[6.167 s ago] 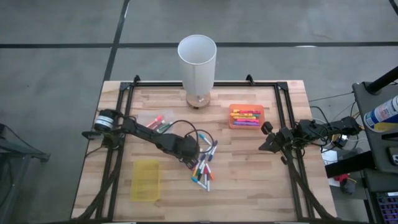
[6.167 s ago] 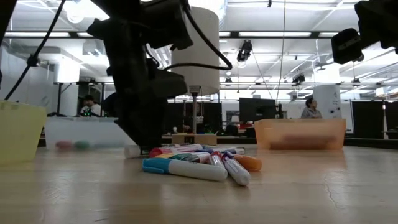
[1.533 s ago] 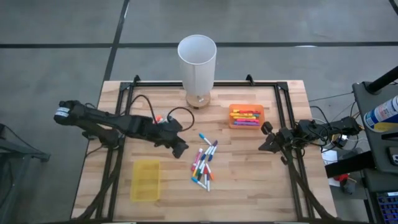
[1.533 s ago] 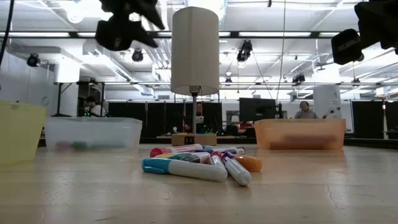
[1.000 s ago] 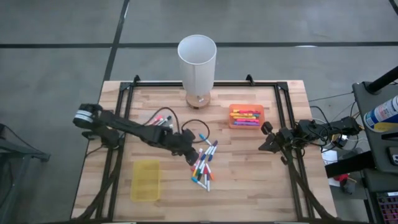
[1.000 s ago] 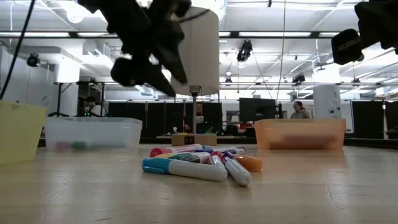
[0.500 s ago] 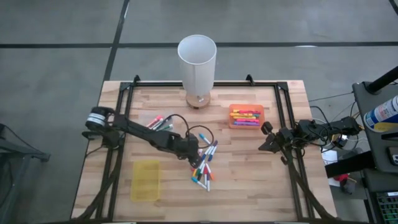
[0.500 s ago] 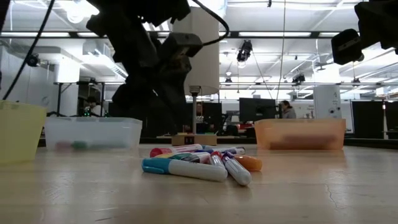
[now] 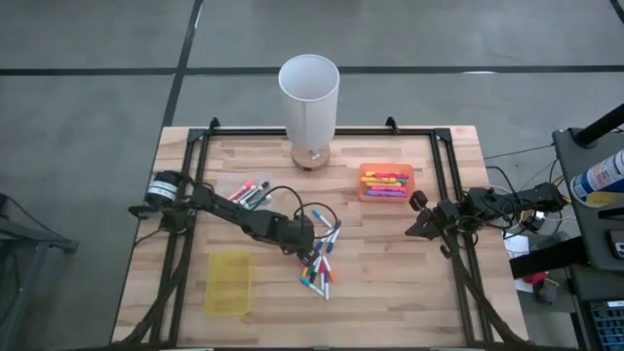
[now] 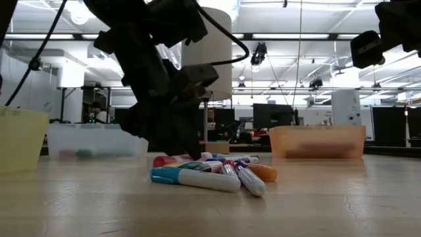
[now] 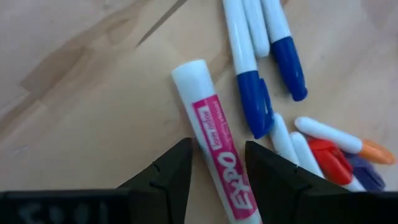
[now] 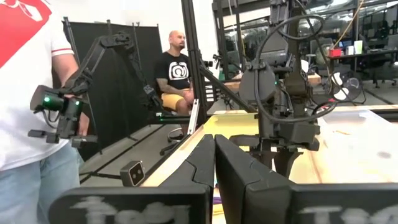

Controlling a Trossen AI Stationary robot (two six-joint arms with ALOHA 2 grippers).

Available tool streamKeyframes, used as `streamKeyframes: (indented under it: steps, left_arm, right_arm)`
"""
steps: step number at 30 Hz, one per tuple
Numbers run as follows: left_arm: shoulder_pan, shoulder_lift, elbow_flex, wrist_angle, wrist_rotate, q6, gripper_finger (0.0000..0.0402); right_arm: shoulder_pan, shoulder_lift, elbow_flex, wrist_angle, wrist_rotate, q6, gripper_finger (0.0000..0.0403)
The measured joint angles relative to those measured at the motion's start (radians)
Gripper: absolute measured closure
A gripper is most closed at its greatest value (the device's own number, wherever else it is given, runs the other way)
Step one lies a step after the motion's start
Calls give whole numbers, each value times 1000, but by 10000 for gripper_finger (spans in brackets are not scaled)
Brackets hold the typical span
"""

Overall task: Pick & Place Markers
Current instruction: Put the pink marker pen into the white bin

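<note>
A loose pile of markers (image 9: pixel 320 261) in mixed colours lies flat on the wooden table, near its middle. My left gripper (image 9: pixel 310 242) is down at the far end of that pile. In the left wrist view it (image 11: pixel 217 148) is open, with one finger on either side of a white marker with a pink label (image 11: pixel 208 112), and a small gap shows on each side. Blue-capped markers (image 11: pixel 252 93) lie just beyond it. My right gripper (image 9: pixel 416 216) waits raised at the table's right side, and its fingers (image 12: pixel 214 155) are shut on nothing.
A clear tray (image 9: pixel 249 192) holding a few markers sits left of the pile. An orange tray (image 9: pixel 386 182) with several markers sits far right, and a yellow tray (image 9: pixel 228 283) near left. A lamp (image 9: pixel 309 97) stands at the far edge. People show in the room beyond.
My left gripper has moved a little toward the table's right and come down from well above the table onto the far end of the marker pile. A marker has gone from the pile into the clear tray.
</note>
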Motion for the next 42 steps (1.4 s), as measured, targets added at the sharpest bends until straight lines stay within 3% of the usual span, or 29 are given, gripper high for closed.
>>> streamKeyframes:
  steps: [8,15,27,42]
  left_arm:
    - [4,10,2,-52,1,99,248]
    - [6,8,3,-200,-1,210,260]
    - [12,-59,-6,-292,78,267,348]
    - [13,-179,-8,-463,21,344,342]
  right_arm:
    - [0,0,0,0,0,0,394]
    - [0,0,0,0,0,0,394]
    - [0,0,0,0,0,0,394]
    - [0,0,0,-8,0,0,394]
